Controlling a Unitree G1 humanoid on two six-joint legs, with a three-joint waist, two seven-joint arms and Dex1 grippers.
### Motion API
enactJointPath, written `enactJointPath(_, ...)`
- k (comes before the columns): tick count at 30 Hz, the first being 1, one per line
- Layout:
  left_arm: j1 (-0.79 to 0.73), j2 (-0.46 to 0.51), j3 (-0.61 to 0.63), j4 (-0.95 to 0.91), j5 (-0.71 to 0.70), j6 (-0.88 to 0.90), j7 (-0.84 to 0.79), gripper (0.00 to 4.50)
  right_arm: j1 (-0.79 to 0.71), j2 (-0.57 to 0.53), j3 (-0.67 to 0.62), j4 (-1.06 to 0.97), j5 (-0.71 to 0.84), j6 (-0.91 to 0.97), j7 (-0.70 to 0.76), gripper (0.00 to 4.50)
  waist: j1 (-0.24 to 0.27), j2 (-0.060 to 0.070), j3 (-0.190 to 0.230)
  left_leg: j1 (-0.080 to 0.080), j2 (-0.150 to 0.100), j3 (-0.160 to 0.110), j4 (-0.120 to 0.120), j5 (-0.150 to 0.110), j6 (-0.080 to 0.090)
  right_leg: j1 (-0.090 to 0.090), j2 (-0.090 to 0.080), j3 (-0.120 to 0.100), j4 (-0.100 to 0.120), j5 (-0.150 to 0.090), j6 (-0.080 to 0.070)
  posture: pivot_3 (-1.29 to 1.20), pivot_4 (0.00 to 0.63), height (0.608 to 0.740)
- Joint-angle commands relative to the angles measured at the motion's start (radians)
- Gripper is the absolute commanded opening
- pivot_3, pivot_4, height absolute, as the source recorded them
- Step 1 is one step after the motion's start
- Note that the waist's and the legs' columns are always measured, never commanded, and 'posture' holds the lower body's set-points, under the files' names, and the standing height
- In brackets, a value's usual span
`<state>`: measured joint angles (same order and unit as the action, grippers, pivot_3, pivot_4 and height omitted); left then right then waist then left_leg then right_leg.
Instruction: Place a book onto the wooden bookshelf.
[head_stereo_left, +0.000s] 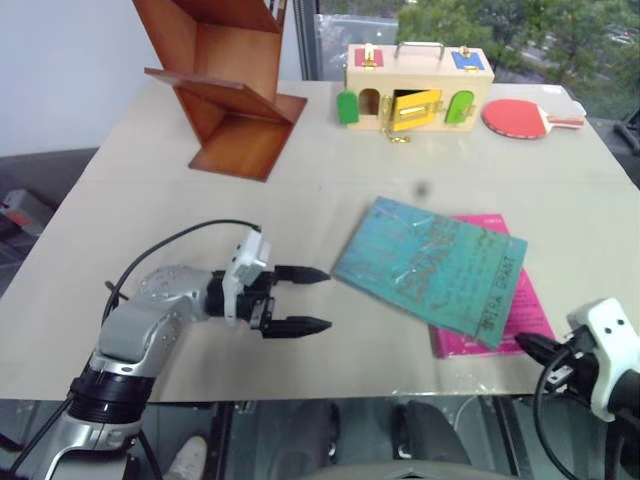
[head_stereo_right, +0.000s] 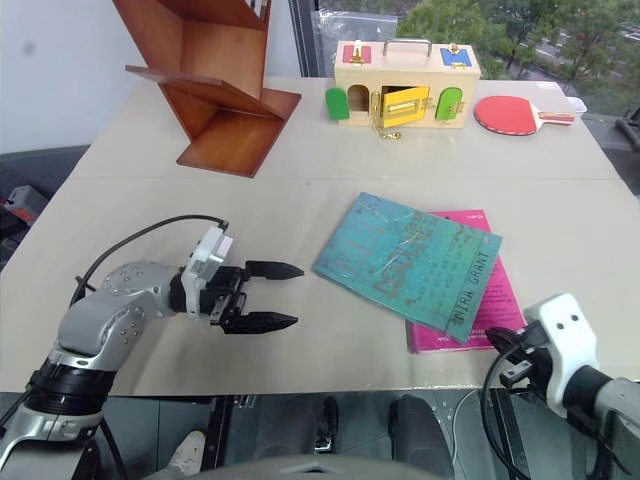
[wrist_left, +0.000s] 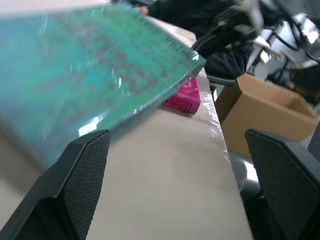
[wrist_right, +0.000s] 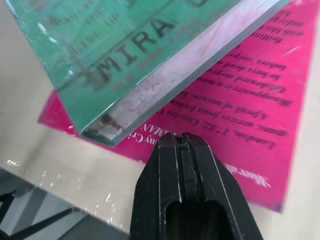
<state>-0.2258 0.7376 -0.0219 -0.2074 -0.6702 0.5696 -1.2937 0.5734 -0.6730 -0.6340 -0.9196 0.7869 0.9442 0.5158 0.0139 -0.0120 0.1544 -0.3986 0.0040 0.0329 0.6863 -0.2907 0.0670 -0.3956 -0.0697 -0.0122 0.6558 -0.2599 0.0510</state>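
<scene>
Left eye view: book (head_stereo_left: 430, 262) atop pink book (head_stereo_left: 515, 325)

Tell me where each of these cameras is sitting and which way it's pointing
Left and right eye views: on the head, looking forward and down at the table; left gripper, fingers apart, and right gripper show, with the bookshelf at the back.
Left wrist view: on the left wrist, looking between its open fingers at the teal book.
Right wrist view: on the right wrist, looking past its shut fingers at the teal book's corner lying on the pink book.
Shared: all views show both books.
</scene>
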Motion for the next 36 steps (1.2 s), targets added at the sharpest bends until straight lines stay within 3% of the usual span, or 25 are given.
enactJointPath(1, -0.001, 0.015, 0.039, -0.06, -0.081, 0.121, 0.054, 4.5, 0.061, 0.009, -0.097, -0.002, -0.032, -0.115, 0.08, 1.39, 0.001, 0.0, 0.0, 0.0, 0.0, 0.0, 0.0, 0.0, 0.0, 0.0, 0.0, 0.0, 0.0, 0.0, 0.0, 0.0, 0.15, 0.74)
enactJointPath(5, -0.013, 0.017, 0.039, -0.05, -0.102, 0.169, 0.069, 4.5, 0.03, -0.002, -0.159, -0.04, 0.032, -0.18, 0.105, 3.14, -0.002, 0.0, 0.0, 0.001, 0.0, 0.0, 0.0, 0.0, 0.0, 0.0, 0.0, 0.0, 0.001, 0.0, 0.0, 0.0, 0.15, 0.74)
enactJointPath(8, -0.023, 0.013, 0.041, -0.042, -0.106, 0.172, 0.062, 4.5, -0.081, -0.074, -0.134, -0.079, 0.179, -0.166, 0.072, 3.14, -0.009, 0.0, 0.0, 0.002, 0.0, 0.0, 0.0, 0.0, -0.001, 0.0, 0.0, 0.001, 0.002, 0.0, 0.0, 0.0, 0.15, 0.74)
enactJointPath(10, -0.023, 0.009, 0.04, -0.042, -0.098, 0.146, 0.046, 4.5, -0.231, -0.153, -0.03, -0.046, 0.195, -0.124, 0.009, 3.14, -0.01, 0.0, 0.0, 0.003, 0.0, 0.0, 0.0, 0.001, -0.001, 0.0, 0.0, 0.001, 0.002, 0.0, 0.0, 0.0, 0.15, 0.74)
enactJointPath(13, -0.018, 0.007, 0.052, -0.044, -0.1, 0.103, 0.003, 4.5, -0.543, -0.224, 0.257, 0.112, 0.066, -0.066, -0.062, 2.37, -0.018, -0.002, 0.001, 0.004, 0.001, 0.001, 0.001, 0.001, -0.002, 0.001, 0.0, 0.001, 0.002, 0.0, -0.001, 0.0, 0.15, 0.74)
enactJointPath(14, -0.015, 0.009, 0.063, -0.047, -0.104, 0.095, -0.007, 4.5, -0.65, -0.226, 0.37, 0.189, -0.009, -0.065, -0.059, 2.31, -0.011, -0.002, 0.002, 0.003, 0.001, 0.001, 0.001, 0.002, -0.002, 0.001, 0.0, 0.001, 0.002, 0.0, -0.002, 0.0, 0.15, 0.74)
enactJointPath(15, -0.011, 0.011, 0.071, -0.05, -0.099, 0.075, -0.018, 4.5, -0.74, -0.231, 0.478, 0.261, -0.084, -0.079, -0.039, 1.67, -0.011, -0.002, 0.001, 0.001, 0.0, 0.0, 0.001, 0.002, -0.003, 0.0, -0.001, 0.0, 0.002, -0.001, -0.004, 0.0, 0.15, 0.74)
enactJointPath(17, 0.01, 0.02, 0.091, -0.068, -0.085, 0.029, -0.034, 4.5, -0.918, -0.198, 0.675, 0.439, -0.226, -0.134, 0.024, 1.03, -0.012, -0.002, 0.003, 0.003, 0.0, 0.0, 0.001, 0.003, -0.005, 0.001, 0.0, 0.001, 0.003, -0.001, -0.004, 0.0, 0.15, 0.74)
enactJointPath(18, 0.025, 0.024, 0.104, -0.081, -0.074, 0.0, -0.041, 4.5, -0.993, -0.17, 0.754, 0.522, -0.28, -0.172, 0.066, 0.33, -0.019, 0.0, 0.004, -0.001, 0.0, 0.0, 0.001, 0.004, -0.007, -0.002, -0.001, 0.0, 0.002, 0.0, -0.003, 0.0, 0.15, 0.74)
enactJointPath(19, 0.04, 0.025, 0.116, -0.093, -0.07, -0.026, -0.045, 4.5, -1.065, -0.138, 0.82, 0.609, -0.329, -0.211, 0.102, 0.06, -0.017, 0.0, 0.004, -0.002, -0.001, 0.001, 0.0, 0.004, -0.007, -0.004, 0.0, 0.001, 0.001, 0.0, -0.002, 0.0, 0.15, 0.74)
enactJointPath(24, 0.129, 0.046, 0.192, -0.154, -0.05, -0.127, -0.045, 4.5, -1.304, 0.041, 0.974, 0.971, -0.474, -0.358, 0.216, 0.06, -0.029, 0.0, 0.004, -0.009, -0.002, 0.001, -0.002, 0.004, -0.007, -0.012, 0.0, 0.0, 0.001, -0.001, -0.003, 0.0, 0.15, 0.74)
enactJointPath(28, 0.203, 0.058, 0.235, -0.17, -0.031, -0.175, -0.029, 4.5, -1.387, 0.13, 1.009, 1.201, -0.563, -0.468, 0.275, 0.06, -0.026, 0.0, 0.004, -0.014, -0.001, 0.001, 0.0, 0.004, -0.007, -0.017, 0.0, -0.001, 0.002, 0.0, -0.002, 0.0, 0.15, 0.74)
enactJointPath(33, 0.257, 0.043, 0.264, -0.201, -0.037, -0.2, 0.021, 4.5, -1.392, 0.111, 1.016, 1.422, -0.683, -0.543, 0.296, 0.06, -0.011, -0.005, 0.0, -0.013, -0.003, -0.002, 0.003, 0.004, -0.007, -0.014, -0.002, -0.002, 0.003, 0.0, -0.002, 0.0, 0.15, 0.74)
enactJointPath(36, 0.274, 0.036, 0.266, -0.205, -0.033, -0.218, 0.041, 4.5, -1.36, 0.069, 0.975, 1.448, -0.699, -0.552, 0.303, 0.06, 0.001, -0.005, -0.002, 0.0, -0.003, -0.004, 0.002, 0.004, -0.007, 0.0, -0.004, -0.004, 0.001, 0.0, -0.003, 0.0, 0.15, 0.74)
